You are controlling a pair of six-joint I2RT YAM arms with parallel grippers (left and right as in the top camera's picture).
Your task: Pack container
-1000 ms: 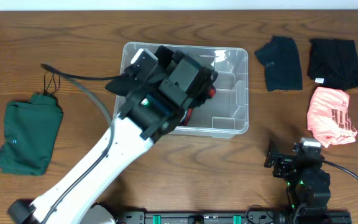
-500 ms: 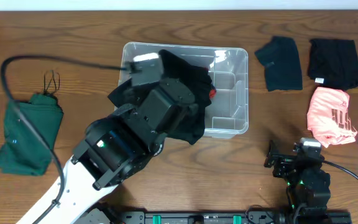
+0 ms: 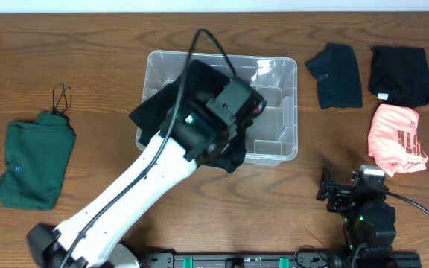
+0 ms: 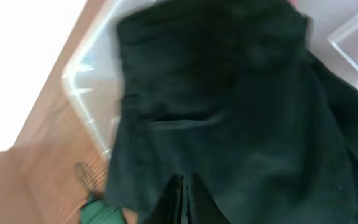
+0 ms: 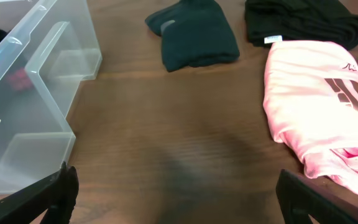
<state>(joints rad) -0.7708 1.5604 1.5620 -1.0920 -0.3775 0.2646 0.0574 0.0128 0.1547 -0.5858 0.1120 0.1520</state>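
Note:
The clear container point(image 3: 278, 89) stands mid-table. A black garment point(image 3: 151, 112) lies across it and spills over its left wall and front wall. My left arm point(image 3: 147, 175) reaches over the container from the front left. In the left wrist view my left gripper point(image 4: 183, 190) is shut, its tips together just above the dark cloth point(image 4: 229, 93), with nothing seen between them. The container's corner point(image 4: 82, 84) shows at the left there. My right gripper point(image 5: 182, 190) stands open low over bare wood, right of the container point(image 5: 36, 81), and holds nothing.
Folded garments lie at the right: dark teal point(image 3: 335, 74), black point(image 3: 401, 74) and pink point(image 3: 398, 139). A green one point(image 3: 34, 164) lies at the far left with a thin black loop point(image 3: 62, 95) behind it. Something red point(image 3: 256, 110) shows inside the container.
The left gripper went from open to shut as the arm lowered and swung over the container. The black garment now drapes over the left and front walls. The right arm stayed still.

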